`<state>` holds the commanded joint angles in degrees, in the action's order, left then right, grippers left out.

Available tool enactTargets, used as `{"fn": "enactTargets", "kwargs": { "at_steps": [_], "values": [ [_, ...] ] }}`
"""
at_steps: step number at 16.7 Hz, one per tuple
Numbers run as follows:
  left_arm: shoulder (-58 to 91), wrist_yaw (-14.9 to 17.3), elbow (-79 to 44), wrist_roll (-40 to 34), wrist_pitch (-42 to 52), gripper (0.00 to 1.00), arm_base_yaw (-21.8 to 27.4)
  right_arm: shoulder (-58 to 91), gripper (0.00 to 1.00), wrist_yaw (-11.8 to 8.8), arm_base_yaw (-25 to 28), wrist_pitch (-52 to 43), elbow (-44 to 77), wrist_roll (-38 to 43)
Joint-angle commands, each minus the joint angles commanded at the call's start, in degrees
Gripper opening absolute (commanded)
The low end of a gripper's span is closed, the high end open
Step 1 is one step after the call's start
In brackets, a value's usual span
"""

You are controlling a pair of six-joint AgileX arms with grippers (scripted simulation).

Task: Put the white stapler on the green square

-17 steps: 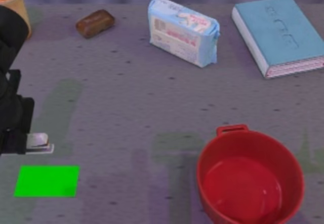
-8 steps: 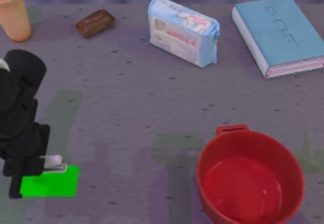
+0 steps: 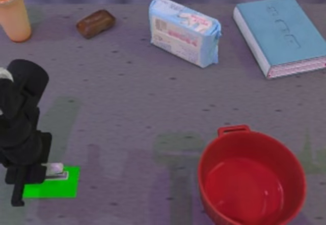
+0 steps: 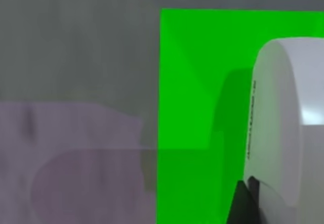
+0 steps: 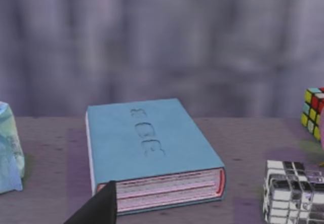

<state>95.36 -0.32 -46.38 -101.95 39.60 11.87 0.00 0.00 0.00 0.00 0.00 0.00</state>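
The white stapler point(image 3: 56, 170) lies at the upper edge of the green square point(image 3: 58, 187) near the table's front left corner. My left gripper point(image 3: 41, 173) is shut on the stapler's left end, and the black arm hides the square's left part. In the left wrist view the stapler's rounded white body point(image 4: 288, 122) fills one side low over the green square point(image 4: 197, 107), with a dark fingertip point(image 4: 243, 203) pressed against it. I cannot tell whether the stapler touches the patch. My right arm is outside the top view, parked and facing the blue book point(image 5: 152, 148).
A red bowl point(image 3: 252, 181) stands at the front right. Along the back are an orange cup point(image 3: 14, 12), a brown block point(image 3: 95, 23), a white-blue tissue pack point(image 3: 184, 30) and the blue book point(image 3: 281, 31). A colour cube point(image 5: 315, 111) and a silvery cube point(image 5: 296, 193) lie beside the book.
My left gripper carried the stapler toward the table's front, from just above the green square onto its upper edge, and sank lower. In the last half second it barely shifted.
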Motion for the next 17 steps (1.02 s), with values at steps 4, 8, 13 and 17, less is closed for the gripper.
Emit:
{"fn": "enactTargets", "kwargs": {
  "at_steps": [4, 8, 13, 17],
  "values": [
    [0.0, 0.0, 0.0, 0.0, 0.0, 0.45, 0.0, 0.0, 1.0, 0.0, 0.0, 0.0, 0.0, 0.0],
    [0.0, 0.0, 0.0, 0.0, 0.0, 0.75, 0.0, 0.0, 1.0, 0.0, 0.0, 0.0, 0.0, 0.0],
    [0.0, 0.0, 0.0, 0.0, 0.0, 1.0, 0.0, 0.0, 1.0, 0.0, 0.0, 0.0, 0.0, 0.0],
    [0.0, 0.0, 0.0, 0.0, 0.0, 1.0, 0.0, 0.0, 1.0, 0.0, 0.0, 0.0, 0.0, 0.0]
  ]
}}
